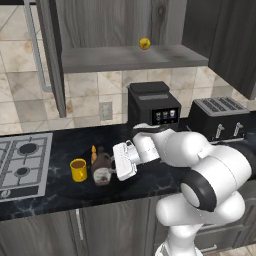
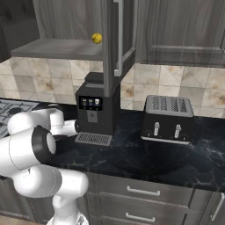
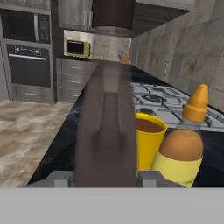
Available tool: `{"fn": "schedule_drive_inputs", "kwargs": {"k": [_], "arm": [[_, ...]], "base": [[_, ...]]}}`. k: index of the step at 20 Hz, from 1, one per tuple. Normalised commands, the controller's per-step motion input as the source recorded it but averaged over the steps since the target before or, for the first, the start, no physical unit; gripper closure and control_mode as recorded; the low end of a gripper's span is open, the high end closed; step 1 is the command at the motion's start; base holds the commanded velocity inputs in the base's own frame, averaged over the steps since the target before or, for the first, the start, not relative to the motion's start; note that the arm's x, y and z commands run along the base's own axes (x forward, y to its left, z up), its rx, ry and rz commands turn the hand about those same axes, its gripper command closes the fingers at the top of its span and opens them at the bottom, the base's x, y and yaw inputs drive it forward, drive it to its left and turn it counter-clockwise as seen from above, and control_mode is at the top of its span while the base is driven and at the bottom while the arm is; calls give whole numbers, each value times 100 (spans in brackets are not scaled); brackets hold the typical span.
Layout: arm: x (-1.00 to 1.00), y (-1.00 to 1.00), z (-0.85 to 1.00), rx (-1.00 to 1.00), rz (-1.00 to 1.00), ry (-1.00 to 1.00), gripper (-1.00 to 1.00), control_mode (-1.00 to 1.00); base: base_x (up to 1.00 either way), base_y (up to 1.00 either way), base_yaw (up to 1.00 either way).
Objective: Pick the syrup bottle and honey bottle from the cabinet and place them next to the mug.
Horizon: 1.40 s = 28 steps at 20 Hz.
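Now the white arm bends low over the black counter [image 1: 60,195], with its forearm stretched toward the stove [image 1: 22,162] side and the wrist turned so that the hand lies nearly level. The gripper [image 1: 111,172] stands at the syrup bottle [image 1: 102,169], and its two fingers [image 3: 59,178] are closed on both sides of the dark brown body, which rises as a big blurred shape close in front of the hand camera. The syrup bottle stands upright on the counter, just beside the mug [image 1: 78,170], on its right in the left base view. The honey bottle [image 1: 93,154] is also upright on the counter, just behind the syrup bottle and near the mug; in the hand view its orange cap rises beside the yellow mug. Above, the cabinet [image 1: 135,57] is open, and a small yellow ball [image 1: 144,43] lies on its grey shelf. A coffee machine [image 1: 152,105] and a toaster [image 1: 218,117] stand further along the counter.
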Motion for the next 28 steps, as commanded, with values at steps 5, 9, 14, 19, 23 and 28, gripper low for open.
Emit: {"fn": "schedule_drive_inputs", "kwargs": {"k": [5, 9, 14, 19, 23, 28], "arm": [[0, 0, 0, 0, 0, 0, -100, -100], [0, 0, 0, 0, 0, 0, -100, -100], [-1, 0, 0, 0, 0, -1, -100, -100], [-6, -11, 6, 0, 0, -6, -100, -100], [-23, -46, 51, 9, -2, -14, -100, -100], [-18, -54, 58, 16, -4, -12, -100, -100]], "base": [[0, 0, 0], [0, 0, 0], [0, 0, 0], [0, 0, 0], [0, 0, 0], [0, 0, 0]]}}
